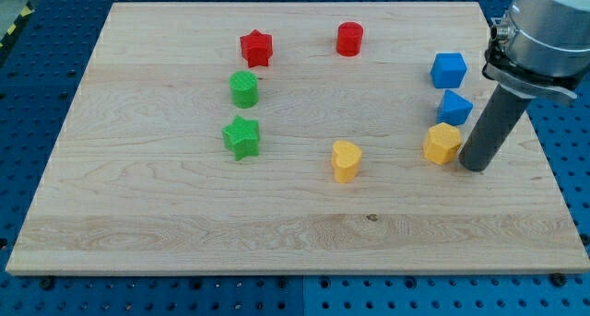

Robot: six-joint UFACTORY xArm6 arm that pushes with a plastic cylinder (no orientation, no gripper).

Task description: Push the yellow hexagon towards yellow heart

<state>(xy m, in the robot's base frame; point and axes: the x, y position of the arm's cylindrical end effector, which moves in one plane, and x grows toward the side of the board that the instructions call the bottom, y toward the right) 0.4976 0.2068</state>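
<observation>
No readable writing visible. Yellow hexagon (442,143) at desk (295,233) right side, compact, no clear long axis. My tip (474,167) just right of it. Yellow heart (346,160) well left. No jaws on rod.

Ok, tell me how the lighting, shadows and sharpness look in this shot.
Camera view: even, soft light with no glare on the wooden board; blocks cast only faint, short shadows. The yellow hexagon and yellow heart are sharp, as is my tip just to the hexagon's right; the arm's grey upper housing is cropped at the top-right corner.
</observation>
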